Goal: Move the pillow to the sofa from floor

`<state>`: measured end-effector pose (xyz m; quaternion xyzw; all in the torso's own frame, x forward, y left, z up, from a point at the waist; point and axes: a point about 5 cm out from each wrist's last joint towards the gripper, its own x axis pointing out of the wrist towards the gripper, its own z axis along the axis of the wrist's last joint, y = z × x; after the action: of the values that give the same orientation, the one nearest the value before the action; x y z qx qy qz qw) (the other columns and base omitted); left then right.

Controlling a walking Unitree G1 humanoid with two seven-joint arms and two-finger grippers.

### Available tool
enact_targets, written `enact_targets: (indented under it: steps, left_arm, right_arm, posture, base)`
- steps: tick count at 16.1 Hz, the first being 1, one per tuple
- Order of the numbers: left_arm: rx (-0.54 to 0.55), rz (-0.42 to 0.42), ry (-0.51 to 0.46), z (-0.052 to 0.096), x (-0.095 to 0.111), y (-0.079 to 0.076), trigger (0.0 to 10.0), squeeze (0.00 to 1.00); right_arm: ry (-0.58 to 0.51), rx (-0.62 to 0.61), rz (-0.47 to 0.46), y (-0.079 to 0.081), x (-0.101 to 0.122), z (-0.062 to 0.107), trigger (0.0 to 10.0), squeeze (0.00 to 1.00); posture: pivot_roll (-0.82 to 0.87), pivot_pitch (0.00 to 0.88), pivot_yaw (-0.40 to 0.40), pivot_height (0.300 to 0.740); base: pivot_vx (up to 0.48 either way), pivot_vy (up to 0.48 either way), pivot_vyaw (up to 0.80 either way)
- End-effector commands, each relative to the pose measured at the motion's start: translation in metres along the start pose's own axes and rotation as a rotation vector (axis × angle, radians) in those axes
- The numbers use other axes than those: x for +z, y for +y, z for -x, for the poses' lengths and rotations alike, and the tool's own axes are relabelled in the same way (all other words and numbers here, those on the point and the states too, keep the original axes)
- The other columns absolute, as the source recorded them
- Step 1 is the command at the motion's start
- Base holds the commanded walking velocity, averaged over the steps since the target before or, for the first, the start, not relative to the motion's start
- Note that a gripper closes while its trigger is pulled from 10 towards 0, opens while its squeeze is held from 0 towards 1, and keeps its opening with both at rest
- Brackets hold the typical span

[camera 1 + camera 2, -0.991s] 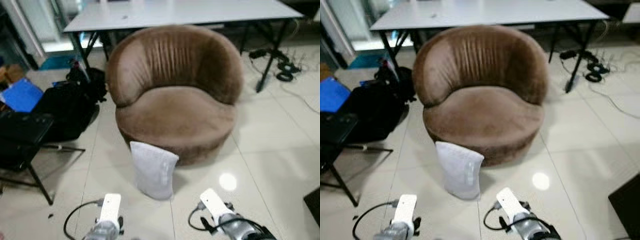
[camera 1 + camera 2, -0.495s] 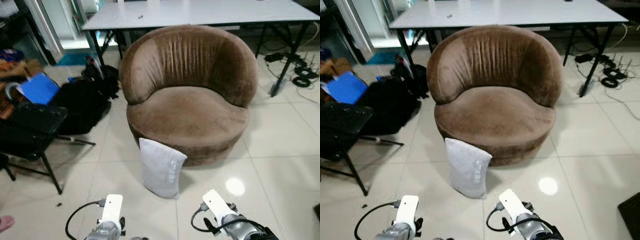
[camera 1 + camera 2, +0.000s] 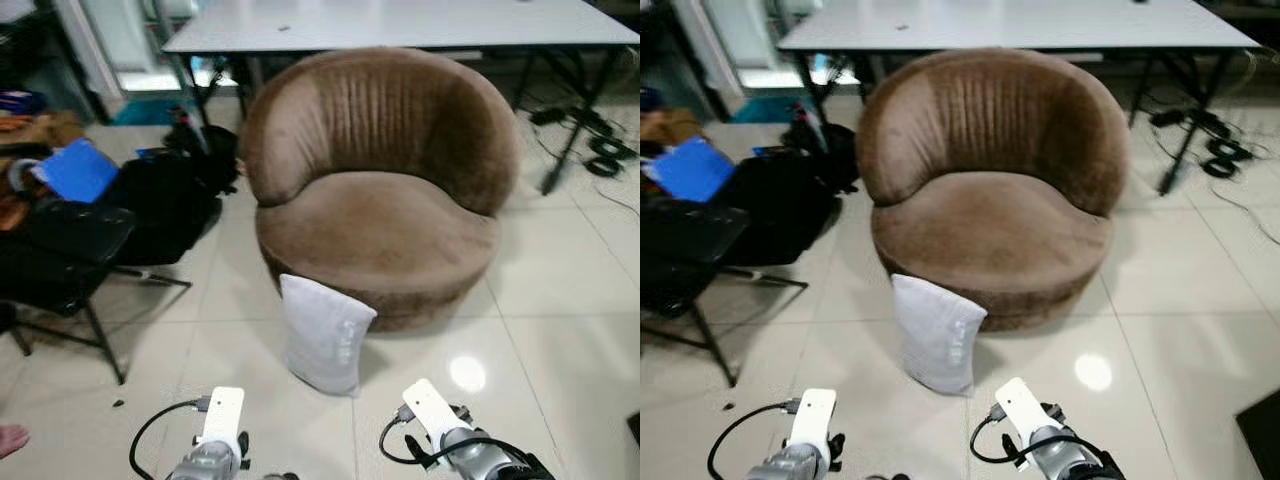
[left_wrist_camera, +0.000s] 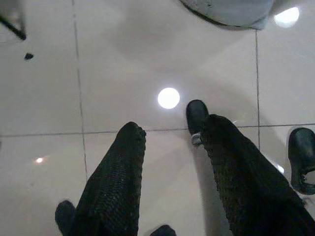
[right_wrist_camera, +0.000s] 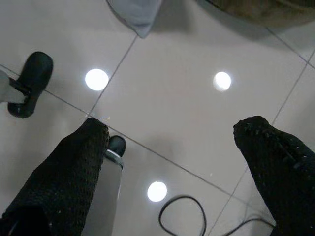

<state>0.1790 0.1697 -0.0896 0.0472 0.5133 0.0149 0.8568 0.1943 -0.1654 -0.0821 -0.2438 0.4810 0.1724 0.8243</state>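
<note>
Brown velvet covers a round sofa [image 3: 375, 190] at the centre of the head view, standing on a glossy pale tiled floor [image 3: 570, 300]. A light grey pillow [image 3: 324, 334] stands upright on the floor at the lower centre of the frame, leaning against the sofa's front edge. Behind the sofa, across the top of the frame, runs a white table [image 3: 400, 22] on black legs. At the left sit a black bag [image 3: 165, 205], a blue folder [image 3: 72, 172] and a black folding stand [image 3: 60, 265]. Dark cables [image 3: 590, 150] lie on the floor at the upper right. The two silver arms enter along the bottom edge, low and well short of the pillow. In the left wrist view the left gripper [image 4: 170, 135] hangs over bare tile with its jaws apart and nothing between them; the pillow's edge shows at the upper part of that frame. In the right wrist view the right gripper [image 5: 172, 132] also hovers over tile, jaws spread wide and empty, with a pillow corner near the upper left of that frame.
</note>
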Motion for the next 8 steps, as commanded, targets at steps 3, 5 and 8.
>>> enact_targets:
  steps: [3,5,8]
  left_arm:
    - [-0.004,-0.008,0.006,0.0,-0.0011,0.0013,10.0,0.0]
    - [-0.004,-0.01,0.004,0.0001,-0.001,0.0013,10.0,0.0]
    - [-0.009,-0.015,-0.008,0.0001,-0.0008,0.0009,10.0,0.0]
  right_arm:
    - [-0.008,-0.013,-0.001,-0.0025,0.0043,-0.0002,10.0,0.0]
    - [-0.003,-0.012,0.004,-0.0024,0.004,-0.0002,10.0,0.0]
    - [-0.004,-0.013,0.008,-0.0021,0.0035,-0.0002,10.0,0.0]
  posture:
    - [-0.2,0.0,0.075,0.74]
    - [-0.2,0.0,0.075,0.74]
    - [-0.2,0.0,0.075,0.74]
  base:
    - [0.0,0.0,0.0]
    - [0.0,0.0,0.0]
    - [0.0,0.0,0.0]
